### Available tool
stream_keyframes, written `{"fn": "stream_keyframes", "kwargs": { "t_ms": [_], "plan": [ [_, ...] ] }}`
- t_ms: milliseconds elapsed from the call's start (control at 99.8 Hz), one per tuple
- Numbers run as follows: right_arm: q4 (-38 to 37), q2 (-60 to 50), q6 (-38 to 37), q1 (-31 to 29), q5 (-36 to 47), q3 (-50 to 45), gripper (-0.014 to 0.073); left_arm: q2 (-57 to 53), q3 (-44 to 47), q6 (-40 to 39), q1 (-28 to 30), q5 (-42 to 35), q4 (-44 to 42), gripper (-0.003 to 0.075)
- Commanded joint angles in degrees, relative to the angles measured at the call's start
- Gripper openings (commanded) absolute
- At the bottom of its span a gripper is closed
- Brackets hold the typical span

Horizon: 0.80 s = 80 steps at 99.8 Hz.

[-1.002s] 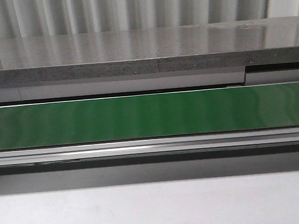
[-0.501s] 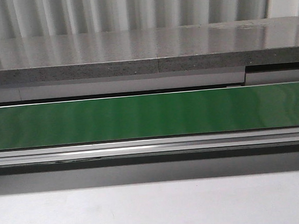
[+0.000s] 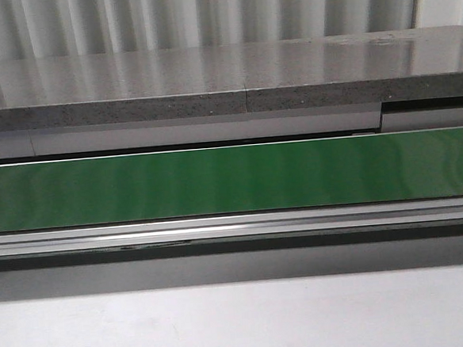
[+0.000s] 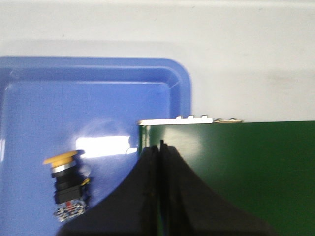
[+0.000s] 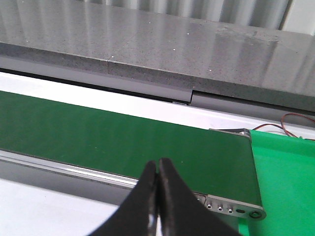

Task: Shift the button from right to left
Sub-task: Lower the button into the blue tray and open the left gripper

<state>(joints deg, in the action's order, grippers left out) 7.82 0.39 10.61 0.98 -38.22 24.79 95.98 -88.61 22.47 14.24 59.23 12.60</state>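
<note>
The blue-violet button shows in no view. My left gripper [image 4: 160,143] is shut and empty, above the place where the end of the green conveyor belt [image 4: 246,167] meets a blue tray [image 4: 49,98]. In that tray lies a different push-button with a yellow cap and a black body [image 4: 66,184], to the side of my fingers and apart from them. My right gripper [image 5: 157,162] is shut and empty over the near rail of the belt [image 5: 123,142]. Neither gripper appears in the front view.
The green belt [image 3: 232,180] runs across the front view, with a metal rail [image 3: 235,225] in front and a grey stone counter [image 3: 209,80] behind. A bright green tray [image 5: 285,182] adjoins the belt's end roller in the right wrist view. White table surface [image 3: 242,324] lies nearest.
In the front view a dark streak under the belt's front rail has shifted to the right. Nothing else differs, and no gripper or object has come into that view.
</note>
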Motion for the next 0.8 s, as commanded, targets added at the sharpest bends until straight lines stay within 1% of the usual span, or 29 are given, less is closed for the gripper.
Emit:
{"fn": "stream_keyframes", "kwargs": {
  "t_ms": [0,170,240,381,491,791],
  "plan": [
    [0.36,0.74,0.57,0.01,4.61,1.26,-0.0066,-4.89,-1.60,-0.80,-3.92,-2.29,1.41,-0.0020],
    [0.36,0.74,0.57,0.01,4.61,1.26,-0.0066,-8.83,-0.40,-2.81,-10.92,-2.76,-2.04,-0.0020],
    [0.36,0.74,0.57,0.01,4.61,1.26,-0.0066,-11.08,1.59,-3.23,-12.92,-4.58,-2.15,-0.0020],
    [0.36,0.74,0.57,0.01,4.61,1.26,-0.0066,-16.86,7.83,-3.38,-16.07,-10.65,-2.05,-0.0020],
    [0.36,0.74,0.57,0.01,4.61,1.26,-0.0066,-21.68,13.18,-3.38,-17.14,-14.06,-1.79,-0.0020],
    [0.36,0.74,0.57,0.01,4.61,1.26,-0.0066,-36.58,26.16,-3.38,-17.14,-21.63,0.97,-0.0020]
  ]
}}
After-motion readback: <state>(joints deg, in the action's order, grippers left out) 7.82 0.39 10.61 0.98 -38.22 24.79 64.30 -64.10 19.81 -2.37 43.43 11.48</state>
